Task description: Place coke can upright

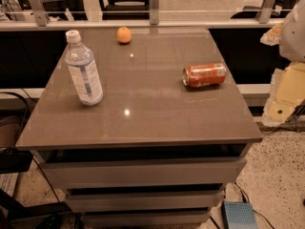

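The coke can [204, 75], red with white lettering, lies on its side on the right part of the grey table top [143, 99], its silver top facing left. My gripper [286, 92] shows as pale cream parts at the right edge of the camera view, beyond the table's right side and apart from the can. It holds nothing that I can see.
A clear plastic water bottle [84, 70] stands upright on the left part of the table. A small orange fruit [124, 35] sits near the back edge. Drawers [143, 173] are below the top. A glass railing runs behind. Cables and a blue box [238, 216] lie on the floor.
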Available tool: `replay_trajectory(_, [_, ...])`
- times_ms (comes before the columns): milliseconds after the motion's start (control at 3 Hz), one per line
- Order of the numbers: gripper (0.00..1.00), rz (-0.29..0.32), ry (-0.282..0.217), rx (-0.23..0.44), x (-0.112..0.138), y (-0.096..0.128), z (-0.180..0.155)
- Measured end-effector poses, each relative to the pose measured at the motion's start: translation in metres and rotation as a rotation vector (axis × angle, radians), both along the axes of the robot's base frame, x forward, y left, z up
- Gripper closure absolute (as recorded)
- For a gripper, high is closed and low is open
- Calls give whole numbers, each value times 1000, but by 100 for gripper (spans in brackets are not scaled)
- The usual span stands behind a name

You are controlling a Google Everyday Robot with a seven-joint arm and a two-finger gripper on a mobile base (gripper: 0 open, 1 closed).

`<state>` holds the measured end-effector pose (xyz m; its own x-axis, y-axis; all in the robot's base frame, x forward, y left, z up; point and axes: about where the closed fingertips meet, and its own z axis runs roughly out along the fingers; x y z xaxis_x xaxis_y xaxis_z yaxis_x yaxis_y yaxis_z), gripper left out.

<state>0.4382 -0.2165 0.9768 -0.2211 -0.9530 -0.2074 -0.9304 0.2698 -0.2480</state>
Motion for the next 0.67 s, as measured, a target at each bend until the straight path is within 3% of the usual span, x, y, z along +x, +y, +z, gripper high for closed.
replay_trajectory(333, [0, -7, -16, 2, 6, 0, 2])
replay_trajectory(667, [0, -15, -38, 12, 31, 3, -1])
